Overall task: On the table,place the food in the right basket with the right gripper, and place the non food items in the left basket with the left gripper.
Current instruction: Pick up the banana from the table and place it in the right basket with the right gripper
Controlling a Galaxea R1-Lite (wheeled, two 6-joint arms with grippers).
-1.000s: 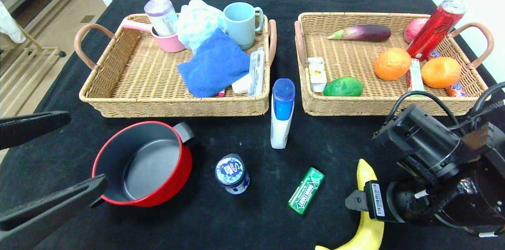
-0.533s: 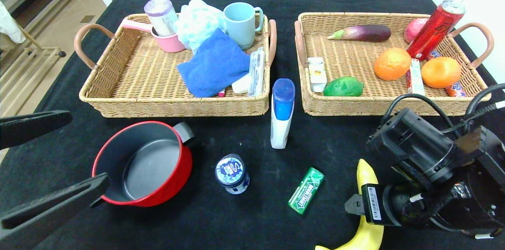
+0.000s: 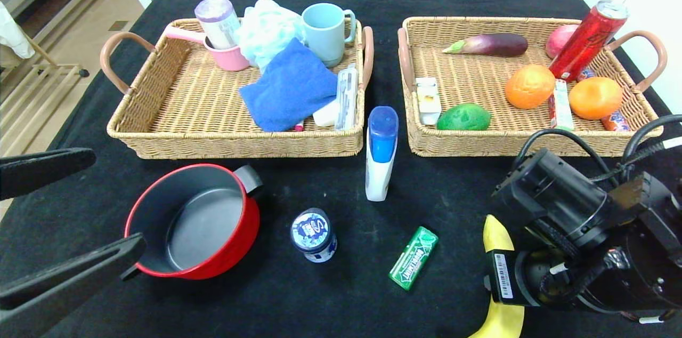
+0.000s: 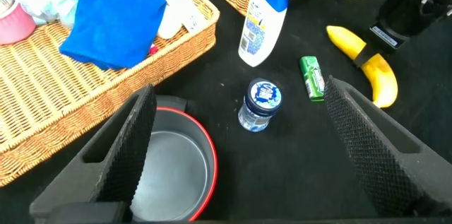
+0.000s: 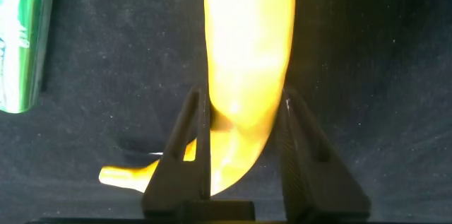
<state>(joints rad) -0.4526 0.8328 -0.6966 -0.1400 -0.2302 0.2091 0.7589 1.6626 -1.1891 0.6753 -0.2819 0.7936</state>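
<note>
A yellow banana (image 3: 496, 234) lies on the black table (image 3: 341, 295) at the front right, and my right gripper (image 5: 244, 100) is shut on its middle, one finger against each side. The green gum pack (image 3: 414, 265) and the blue-and-white tub (image 3: 313, 234) sit left of it. A white bottle with a blue cap (image 3: 381, 154) stands in front of the gap between the two baskets. My left gripper (image 3: 117, 202) hangs open at the front left beside the red pot (image 3: 194, 220), holding nothing. Two oranges (image 3: 530, 86) rest in the right basket (image 3: 479, 143).
The left basket (image 3: 160, 130) holds cups, a blue cloth and small packs. Besides the oranges, the right basket holds an eggplant (image 3: 490, 43), a red can (image 3: 583, 42) and a green fruit (image 3: 464, 117). The table's edge runs close behind both baskets.
The right gripper's fingers have shut on the banana, and the banana has shifted slightly to the right. The left arm has not moved.
</note>
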